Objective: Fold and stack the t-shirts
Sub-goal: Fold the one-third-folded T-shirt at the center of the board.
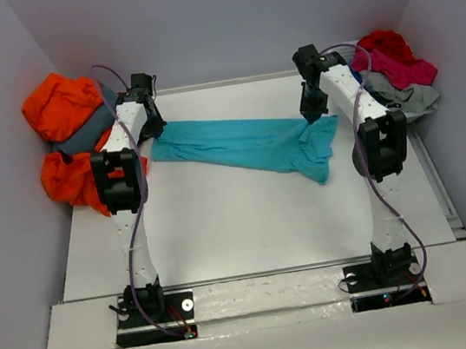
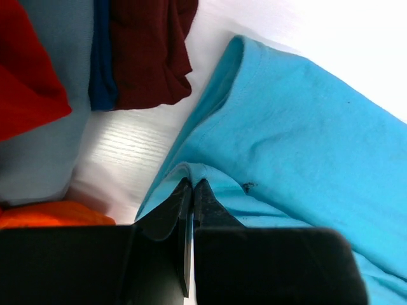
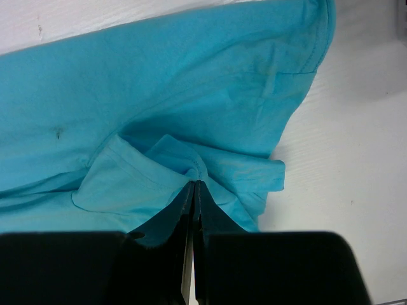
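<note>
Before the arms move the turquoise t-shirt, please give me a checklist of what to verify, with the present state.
1. Grip of left pincer on turquoise t-shirt: ok, shut on a fold.
2. Grip of right pincer on it: ok, shut on a fold.
3. Shirt lies flat: not ok, bunched at its right end.
4. Shirt apart from maroon t-shirt: ok, a gap shows.
5. Each pincer holds one layer only: cannot tell.

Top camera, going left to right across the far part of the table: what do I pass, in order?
A heap of orange shirts → left gripper → turquoise shirt, stretched out and pinched at both ends → right gripper → red and pink shirts.
</note>
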Robot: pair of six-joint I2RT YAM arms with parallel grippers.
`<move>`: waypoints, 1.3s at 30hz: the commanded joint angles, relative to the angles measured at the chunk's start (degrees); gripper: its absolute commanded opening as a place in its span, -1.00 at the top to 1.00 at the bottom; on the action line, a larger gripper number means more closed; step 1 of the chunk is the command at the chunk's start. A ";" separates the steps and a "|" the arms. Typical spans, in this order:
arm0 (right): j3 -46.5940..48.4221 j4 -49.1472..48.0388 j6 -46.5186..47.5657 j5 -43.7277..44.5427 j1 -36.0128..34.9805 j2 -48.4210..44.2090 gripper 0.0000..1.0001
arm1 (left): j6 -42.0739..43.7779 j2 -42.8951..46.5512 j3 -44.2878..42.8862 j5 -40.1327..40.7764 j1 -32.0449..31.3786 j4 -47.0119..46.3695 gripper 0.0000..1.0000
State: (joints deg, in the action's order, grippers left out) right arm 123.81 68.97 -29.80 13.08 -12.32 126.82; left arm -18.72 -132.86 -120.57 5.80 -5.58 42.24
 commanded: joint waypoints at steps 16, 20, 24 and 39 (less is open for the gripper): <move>1.17 -1.03 0.01 -0.16 0.54 4.57 0.72 | 1.14 3.12 -0.72 4.22 -1.97 -1.28 -0.38; 2.14 -1.64 -0.08 -0.69 0.54 3.70 0.24 | 1.23 6.90 2.61 1.85 -4.60 -2.25 -0.38; 4.24 -1.47 0.44 -0.08 0.54 3.16 -0.19 | 1.93 7.53 2.19 0.53 -7.51 0.12 -0.38; -14.45 -3.31 -3.06 -7.10 0.02 -9.84 -0.15 | 2.37 4.72 -1.50 -12.48 -19.28 2.50 -0.37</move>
State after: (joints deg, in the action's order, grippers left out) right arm 113.43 67.75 -30.87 8.80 -12.32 120.99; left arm -16.47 -128.16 -117.93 -2.28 -23.14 43.31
